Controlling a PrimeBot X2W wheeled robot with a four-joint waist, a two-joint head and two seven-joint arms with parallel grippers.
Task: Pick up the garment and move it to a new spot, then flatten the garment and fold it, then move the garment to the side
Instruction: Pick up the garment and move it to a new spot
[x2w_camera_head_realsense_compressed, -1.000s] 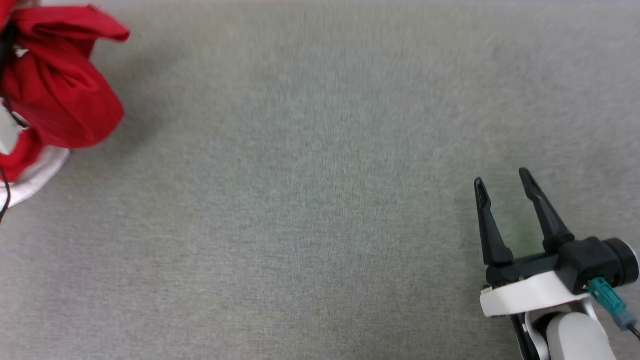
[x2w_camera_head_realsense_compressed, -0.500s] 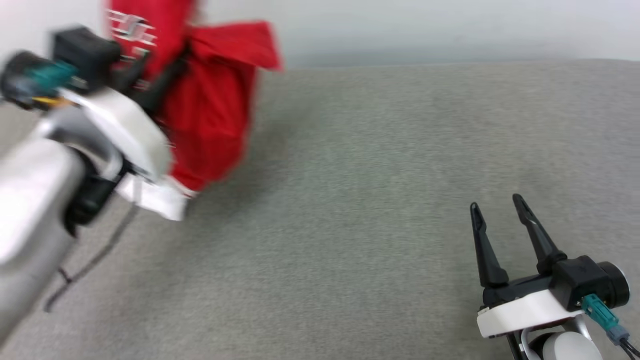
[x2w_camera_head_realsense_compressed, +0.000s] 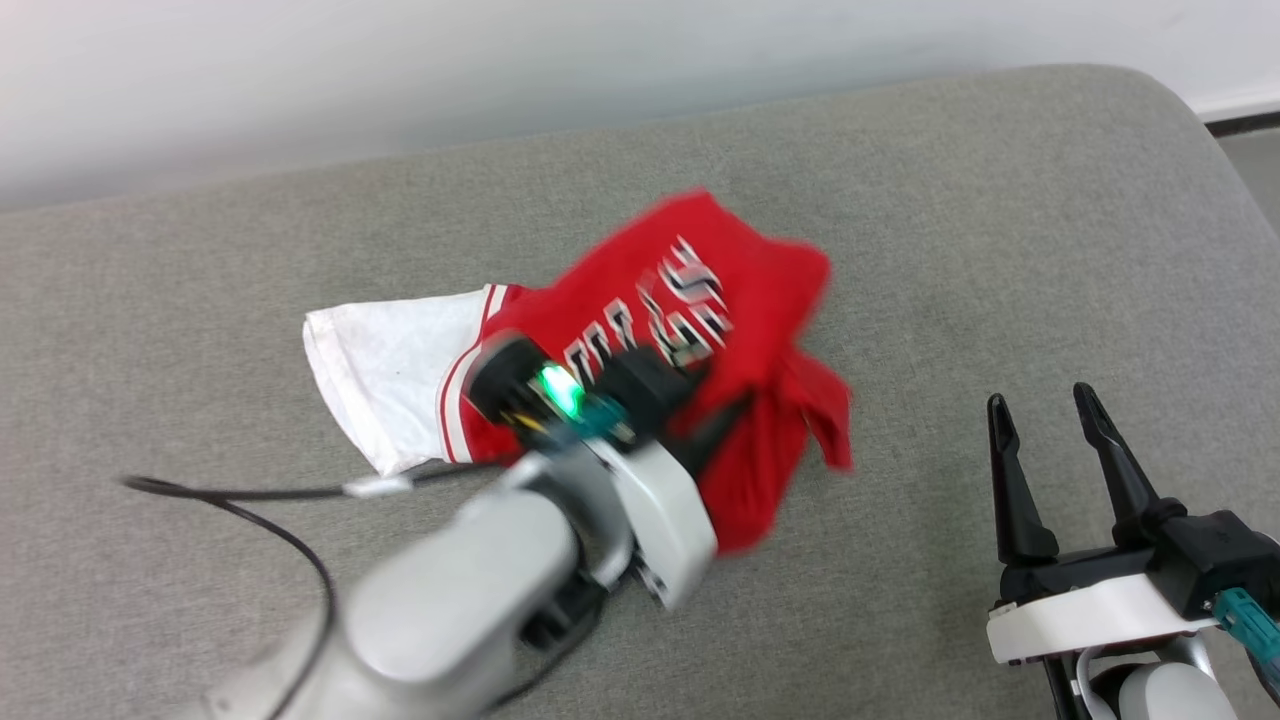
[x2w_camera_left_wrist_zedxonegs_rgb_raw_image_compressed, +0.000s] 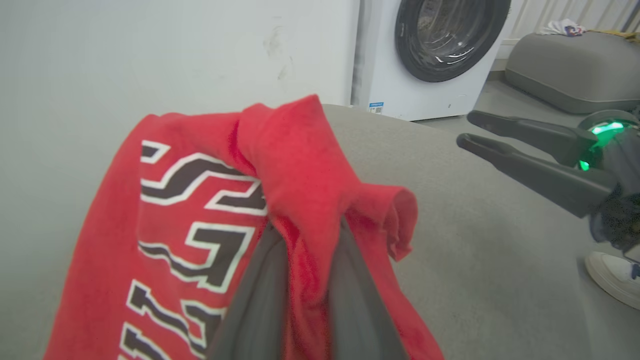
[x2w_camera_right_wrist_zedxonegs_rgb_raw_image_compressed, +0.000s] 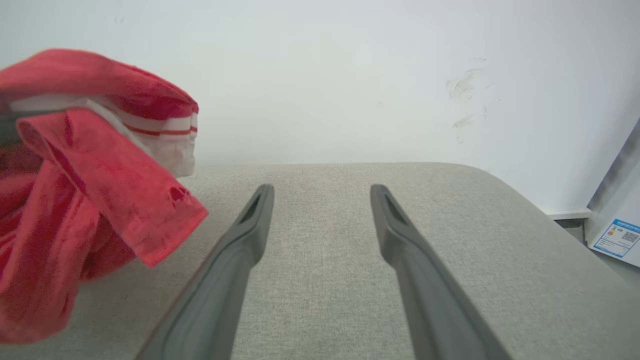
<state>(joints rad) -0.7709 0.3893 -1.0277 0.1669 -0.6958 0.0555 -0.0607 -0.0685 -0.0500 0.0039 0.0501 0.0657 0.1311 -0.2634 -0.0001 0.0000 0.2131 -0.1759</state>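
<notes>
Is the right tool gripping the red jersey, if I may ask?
No, the right tool stands open over the grey cushion, with the garment beside it.

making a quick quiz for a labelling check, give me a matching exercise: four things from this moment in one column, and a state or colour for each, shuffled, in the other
Column 1
1. left gripper
2. right gripper
3. sleeve
4. washing machine

Column 2
A. white, with a dark round door
B. fingers apart, holding nothing
C. shut on the garment
D. white, with red striped trim

Pairs: 1-C, 2-B, 3-D, 4-A
</notes>
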